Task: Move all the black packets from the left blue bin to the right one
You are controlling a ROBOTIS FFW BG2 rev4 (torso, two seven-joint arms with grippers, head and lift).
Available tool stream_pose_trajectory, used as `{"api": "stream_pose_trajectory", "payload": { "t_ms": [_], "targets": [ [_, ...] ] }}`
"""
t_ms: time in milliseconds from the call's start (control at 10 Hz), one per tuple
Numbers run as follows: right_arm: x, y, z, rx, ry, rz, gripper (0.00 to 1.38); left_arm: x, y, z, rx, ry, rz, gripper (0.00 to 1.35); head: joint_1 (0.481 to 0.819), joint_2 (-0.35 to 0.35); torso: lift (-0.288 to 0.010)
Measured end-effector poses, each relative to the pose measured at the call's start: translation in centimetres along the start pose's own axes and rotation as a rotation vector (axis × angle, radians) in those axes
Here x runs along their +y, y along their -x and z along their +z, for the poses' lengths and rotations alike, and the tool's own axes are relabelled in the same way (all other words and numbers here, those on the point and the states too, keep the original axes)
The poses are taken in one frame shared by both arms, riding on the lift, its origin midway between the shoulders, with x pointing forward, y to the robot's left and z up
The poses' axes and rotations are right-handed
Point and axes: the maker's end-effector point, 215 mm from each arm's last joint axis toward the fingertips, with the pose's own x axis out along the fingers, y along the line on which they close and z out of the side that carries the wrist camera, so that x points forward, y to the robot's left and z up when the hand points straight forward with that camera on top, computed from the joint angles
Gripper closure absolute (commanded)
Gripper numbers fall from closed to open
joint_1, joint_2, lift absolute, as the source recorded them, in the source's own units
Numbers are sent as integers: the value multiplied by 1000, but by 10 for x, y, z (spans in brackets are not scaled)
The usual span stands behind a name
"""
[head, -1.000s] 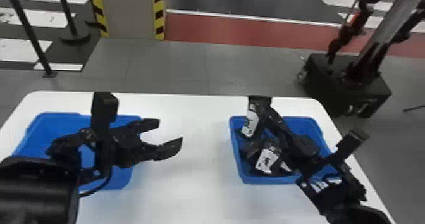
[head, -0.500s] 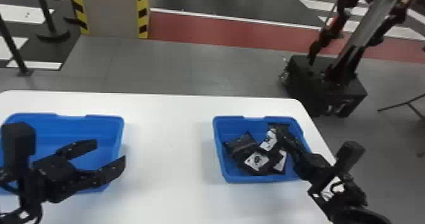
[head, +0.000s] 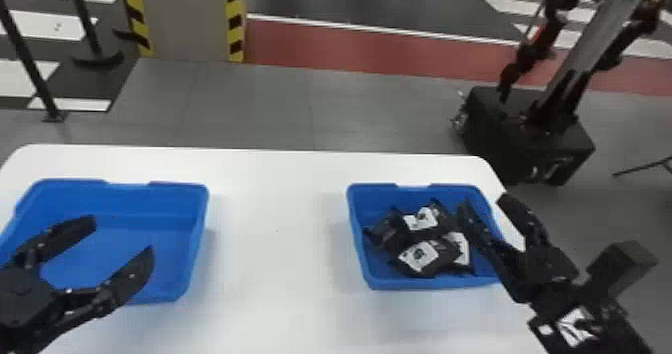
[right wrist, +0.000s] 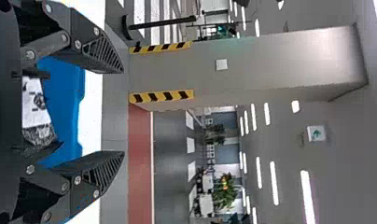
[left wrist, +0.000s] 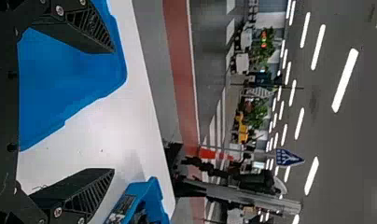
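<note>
My left gripper (head: 122, 235) stands open over the left blue bin (head: 192, 258), in which no packet shows. Several black packets (head: 419, 256) with white labels lie in a heap in the right blue bin (head: 372, 282). At that bin's right side is my right gripper (head: 482, 200), fingers spread, nothing between them. In the left wrist view the left gripper (left wrist: 114, 109) has its fingers wide apart beside the bin (left wrist: 70, 79). The right wrist view has the right gripper (right wrist: 123, 112) open, with a packet (right wrist: 35, 105) lying in the bin behind the fingers.
Both bins stand on a white table (head: 280, 238), with bare tabletop between them. Beyond the far edge, on the floor, stands a black machine base (head: 525, 133) with arms. A pillar (head: 187, 18) with yellow-black stripes rises behind the table.
The head view has shifted. My left gripper sits lower and further left against its bin, and my right gripper has drawn back to the right from over the packets, its fingers now visibly apart.
</note>
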Motion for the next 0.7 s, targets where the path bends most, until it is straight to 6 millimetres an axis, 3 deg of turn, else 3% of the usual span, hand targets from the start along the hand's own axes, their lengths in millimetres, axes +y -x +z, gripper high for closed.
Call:
{"api": "stream_pose_trajectory", "payload": {
  "t_ms": [200,400,700],
  "targets": [
    [46,49,23,1,37,28,288,4,52,26,-106,-53,108,133,695,-60,-110],
    [79,90,33,17,35,39,288,-12,94,44,-167,-113,190,133,695,-12,-110],
    [105,127,25,80,35,69,288,-23,131,37,-164,-124,241,133,695,41,-110]
  ]
}}
